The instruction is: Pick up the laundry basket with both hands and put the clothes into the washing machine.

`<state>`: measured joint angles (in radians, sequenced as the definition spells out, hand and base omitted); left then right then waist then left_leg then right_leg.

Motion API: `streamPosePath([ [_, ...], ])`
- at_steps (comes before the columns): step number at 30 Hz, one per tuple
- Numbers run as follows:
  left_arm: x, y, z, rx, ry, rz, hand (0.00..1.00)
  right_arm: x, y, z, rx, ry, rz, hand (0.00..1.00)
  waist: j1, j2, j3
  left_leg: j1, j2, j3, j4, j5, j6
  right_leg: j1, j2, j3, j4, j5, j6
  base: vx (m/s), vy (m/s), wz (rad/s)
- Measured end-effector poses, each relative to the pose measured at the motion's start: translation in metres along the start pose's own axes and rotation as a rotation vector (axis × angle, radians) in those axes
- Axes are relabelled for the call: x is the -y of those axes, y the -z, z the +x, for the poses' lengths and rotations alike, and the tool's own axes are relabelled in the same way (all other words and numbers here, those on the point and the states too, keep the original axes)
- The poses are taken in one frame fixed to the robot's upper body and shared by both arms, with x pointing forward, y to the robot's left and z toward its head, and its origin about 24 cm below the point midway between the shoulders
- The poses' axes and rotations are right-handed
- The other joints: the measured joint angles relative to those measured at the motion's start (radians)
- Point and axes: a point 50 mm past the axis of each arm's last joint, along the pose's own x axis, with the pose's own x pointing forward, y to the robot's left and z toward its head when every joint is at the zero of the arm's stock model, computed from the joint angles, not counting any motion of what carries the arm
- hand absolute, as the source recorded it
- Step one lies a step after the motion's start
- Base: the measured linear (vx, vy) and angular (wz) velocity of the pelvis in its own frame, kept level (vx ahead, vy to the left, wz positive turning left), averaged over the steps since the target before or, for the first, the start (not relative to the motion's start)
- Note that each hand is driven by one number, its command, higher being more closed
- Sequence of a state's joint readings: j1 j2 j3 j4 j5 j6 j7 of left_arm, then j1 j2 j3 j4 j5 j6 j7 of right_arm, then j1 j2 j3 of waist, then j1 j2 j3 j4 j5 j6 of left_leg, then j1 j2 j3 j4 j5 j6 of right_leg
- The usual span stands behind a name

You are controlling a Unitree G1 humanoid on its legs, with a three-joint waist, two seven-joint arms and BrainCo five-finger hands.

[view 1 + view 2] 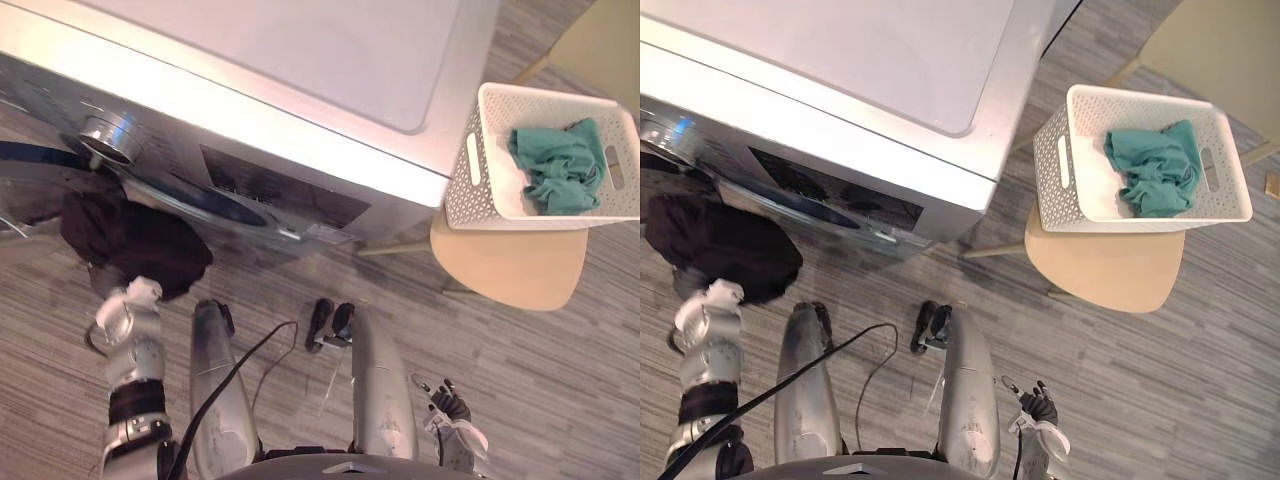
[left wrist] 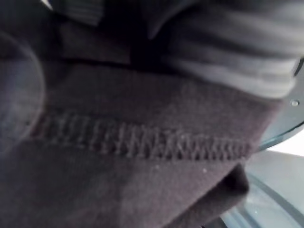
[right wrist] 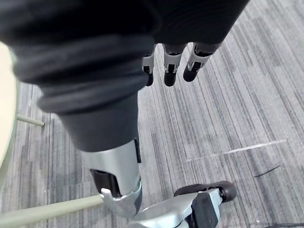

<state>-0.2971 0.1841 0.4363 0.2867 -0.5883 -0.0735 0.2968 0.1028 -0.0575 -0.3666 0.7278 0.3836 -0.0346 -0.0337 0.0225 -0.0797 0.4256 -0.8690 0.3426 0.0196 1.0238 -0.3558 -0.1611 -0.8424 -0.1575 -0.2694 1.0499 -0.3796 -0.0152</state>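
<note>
A black garment (image 1: 135, 245) hangs bunched over the end of my left arm, just in front of the washing machine's (image 1: 300, 60) dark round door (image 1: 215, 205). In the left wrist view the same black cloth (image 2: 142, 180) lies right against my left hand (image 2: 237, 52), covering it. The white perforated laundry basket (image 1: 470, 190) sits on a round tan chair seat (image 1: 510, 265) to the right of the machine, with a teal garment (image 1: 560, 165) inside. My right hand (image 1: 448, 402) hangs low at my right side, open, its fingers (image 3: 171, 66) straight above the floor.
The silver machine takes up the upper left. A chair leg (image 3: 42, 209) runs across the grey striped floor near my right hand. Another pale piece of furniture (image 1: 600, 40) stands behind the basket at the far right.
</note>
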Motion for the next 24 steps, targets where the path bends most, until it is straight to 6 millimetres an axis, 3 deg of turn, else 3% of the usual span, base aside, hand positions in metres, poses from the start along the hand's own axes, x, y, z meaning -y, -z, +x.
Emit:
streamPosePath([
  [2,0.022,-0.019,0.014,0.055,0.051,-0.041,1.0,0.0,0.0,0.0,0.0,-0.001,0.0,0.0,-0.003,-0.009,0.012,-0.044,0.002,-0.013,0.012,0.001,0.001,-0.03,0.004,-0.008,-0.002,0.007,0.0,-0.01,0.01,-0.04],
  [5,0.042,-0.03,0.029,0.068,0.079,-0.078,1.0,-0.002,-0.001,0.0,0.006,-0.006,0.003,0.0,-0.005,-0.021,0.025,-0.082,0.005,-0.017,0.014,0.003,0.003,-0.063,0.008,-0.012,-0.012,0.018,-0.001,0.0,-0.022,-0.05],
  [10,0.049,-0.016,0.041,-0.009,0.059,-0.068,1.0,-0.014,-0.009,0.004,0.03,-0.038,0.004,0.0,-0.007,-0.037,0.053,-0.114,0.042,0.001,0.009,0.002,0.004,-0.098,0.047,-0.004,-0.059,0.055,0.0,-0.01,-0.042,-0.29],
  [14,0.07,-0.003,0.045,-0.086,0.086,-0.047,1.0,-0.02,-0.013,0.006,0.041,-0.053,0.009,0.0,-0.023,-0.056,0.081,-0.17,0.054,0.009,0.018,0.003,0.005,-0.159,0.059,0.006,-0.066,0.074,-0.001,-0.03,-0.054,-0.21],
  [18,0.098,-0.005,0.043,-0.087,0.166,-0.028,1.0,-0.022,-0.013,0.006,0.044,-0.051,0.02,0.0,-0.035,-0.061,0.094,-0.221,0.056,0.009,0.022,0.009,0.013,-0.207,0.057,0.005,-0.062,0.079,-0.003,-0.04,-0.08,-0.05],
  [24,0.141,0.002,0.019,-0.054,0.284,-0.039,1.0,-0.03,-0.011,0.005,0.051,-0.051,0.007,0.0,-0.039,-0.061,0.101,-0.265,0.045,0.007,0.005,0.025,0.014,-0.25,0.046,0.0,-0.064,0.08,-0.004,-0.04,-0.093,0.05],
])
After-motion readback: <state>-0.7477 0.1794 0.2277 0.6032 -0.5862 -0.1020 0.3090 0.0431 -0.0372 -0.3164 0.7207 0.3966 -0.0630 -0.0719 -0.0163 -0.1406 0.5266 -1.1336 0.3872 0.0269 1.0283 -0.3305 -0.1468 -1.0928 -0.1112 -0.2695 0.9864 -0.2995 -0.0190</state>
